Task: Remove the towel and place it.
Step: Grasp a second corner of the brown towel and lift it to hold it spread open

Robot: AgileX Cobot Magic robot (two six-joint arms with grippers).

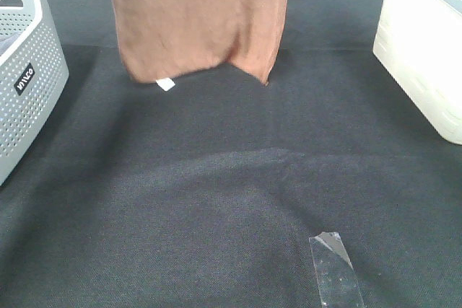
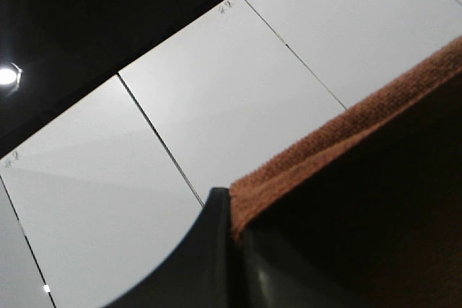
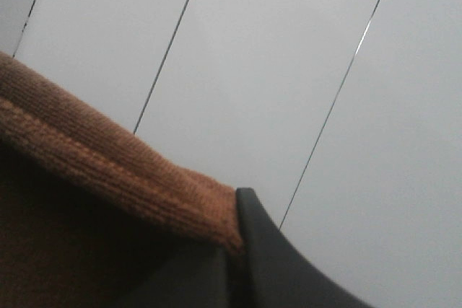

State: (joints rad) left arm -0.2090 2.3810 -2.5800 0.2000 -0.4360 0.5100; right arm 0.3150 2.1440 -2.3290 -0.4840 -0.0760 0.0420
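The black-covered counter (image 1: 216, 200) fills the view, and over its far half the brown towel (image 1: 198, 16) hangs upright, its lower edge down close to the cloth. There's a white bin (image 1: 426, 55) on the right and a grey perforated basket (image 1: 29, 70) on the left. The left gripper (image 2: 232, 239) is pinching the towel's hem, and the right gripper (image 3: 232, 250) is clamped on it too. A clear tape strip (image 1: 336, 268) lies near the front, and a small white tag (image 1: 166, 84) dangles at the towel's lower corner.

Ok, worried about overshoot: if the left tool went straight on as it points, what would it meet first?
Beyond the towel it grips, the left tool faces only a white panelled surface; the way looks free up to it, though depth is unclear.
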